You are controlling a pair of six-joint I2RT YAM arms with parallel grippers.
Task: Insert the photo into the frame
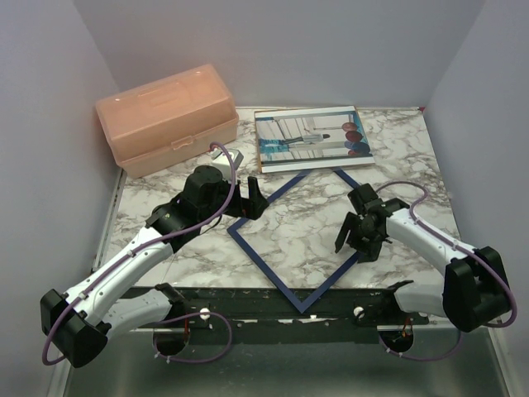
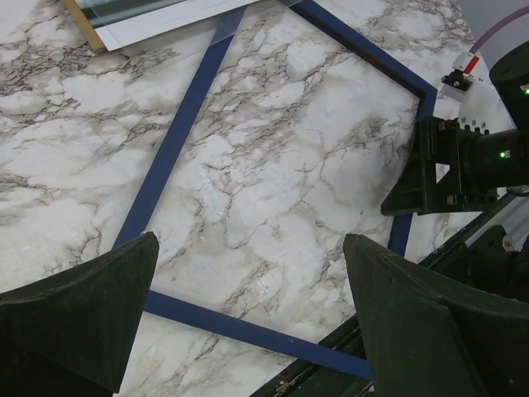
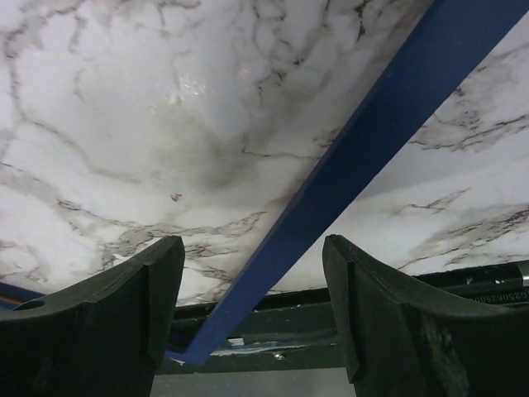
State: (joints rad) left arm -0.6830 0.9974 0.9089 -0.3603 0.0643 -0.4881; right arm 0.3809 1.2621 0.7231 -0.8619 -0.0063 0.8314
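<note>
Scanning the top view from left to right, locate first the peach translucent plastic box (image 1: 165,116) at upper left, standing on the grey-veined white marble tabletop (image 1: 397,141); disregard it for this job.

Next, find the left gripper (image 1: 250,203) just left of centre: jaws released to full spread, holding nothing, hovering beside the upper-left rail of the thin navy-blue rectangular picture frame (image 1: 264,272).

Note the frame lying flat at centre, turned corner-on as a diamond, lowest corner at the table's near edge, far corner pointing to upper centre.

Find the rectangular photo print of white columns, red and blue balloons and blue water (image 1: 312,139) at upper centre, flat and face up, meeting that far corner; overlap or mere contact not to be told. Observe a thin brown board edge (image 2: 80,16) beneath it in the left wrist view.

Take the photo's long axis as running left to right across the picture, hence diagonal to every rail: judged to call for a turn before seating.

Finish right of centre with the right gripper (image 1: 359,238): jaws parted astride the lower-right rail, gaps on both sides, gripping nothing.

Rate the left gripper as nearer, with the photo lying up and to its right.
</note>
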